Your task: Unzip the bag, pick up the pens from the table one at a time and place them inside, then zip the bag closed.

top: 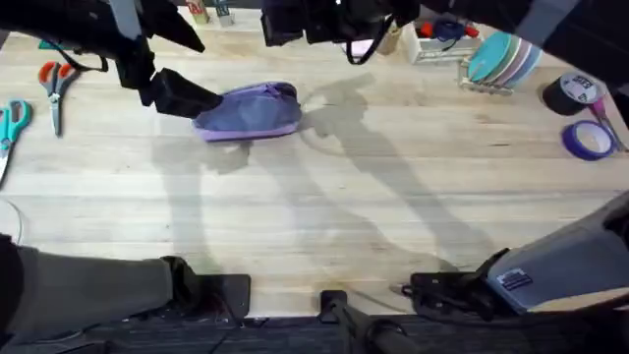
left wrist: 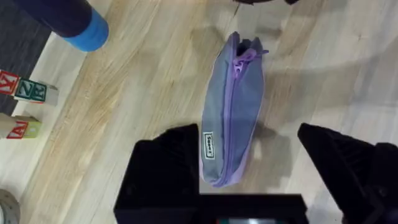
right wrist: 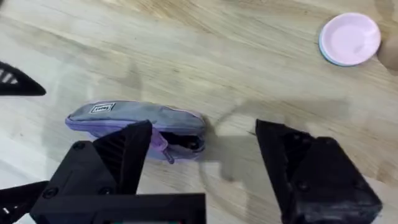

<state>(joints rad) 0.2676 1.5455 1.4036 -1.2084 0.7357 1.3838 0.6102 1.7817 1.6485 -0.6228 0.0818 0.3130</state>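
Between the spread black fingers of the left gripper [left wrist: 249,177], a small lavender-purple fabric pouch [top: 248,110] is lying on the light wooden plank table [top: 324,216], its zipper running along the top toward a pull at the far end. One finger [left wrist: 171,162] is hovering high beside the pouch's labelled end while the other is standing clear of it, so nothing is being pinched. From the opposite side the right gripper [right wrist: 202,152] is hovering with its own black fingers [right wrist: 127,149] also wide apart; one is overlapping the zipper-pull end of the pouch and the other is hanging over bare wood. Well beyond those fingers a pale pink round dish [right wrist: 349,38] is resting on the planks. Off past the left gripper, orange-handled scissors [top: 54,84] and teal-handled scissors [top: 10,123] are lying near the table edge.
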